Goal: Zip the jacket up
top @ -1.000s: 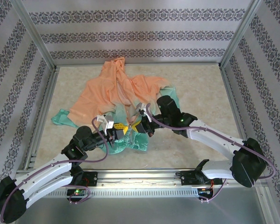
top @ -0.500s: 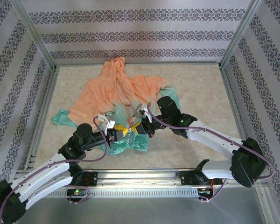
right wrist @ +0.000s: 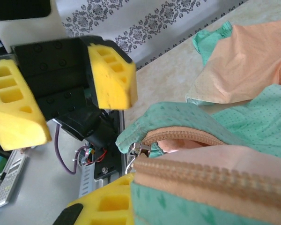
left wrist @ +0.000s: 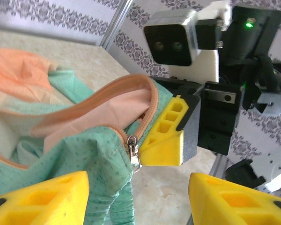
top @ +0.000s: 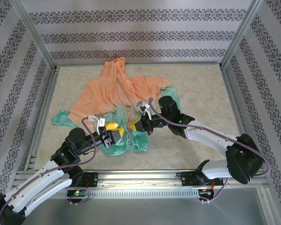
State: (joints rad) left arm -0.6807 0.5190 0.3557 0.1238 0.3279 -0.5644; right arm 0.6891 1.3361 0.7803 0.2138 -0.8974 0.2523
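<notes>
The jacket (top: 113, 91) lies spread on the table, orange at the hood, mint green at the hem. My right gripper (top: 136, 126) is shut on the green hem edge beside the zipper tape (right wrist: 210, 180), holding it lifted. The metal zipper slider (left wrist: 133, 151) hangs at the bottom of the zip, just off the right gripper's yellow finger (left wrist: 165, 143). My left gripper (left wrist: 138, 201) stands open a little to the left of the slider; a fold of green hem (left wrist: 91, 178) hangs clear of its fingers and the jaws hold nothing. The right wrist view faces the left gripper's spread fingers (right wrist: 111, 75).
The beige tabletop (top: 196, 84) is ringed by an aluminium frame (top: 131, 176), with patterned walls behind. One green cuff (top: 62, 118) lies out to the left, another (top: 173, 96) behind the right arm.
My left gripper was shut by the slider; it has opened and drawn back to the left. The right gripper has kept its hold on the hem and barely moved.
</notes>
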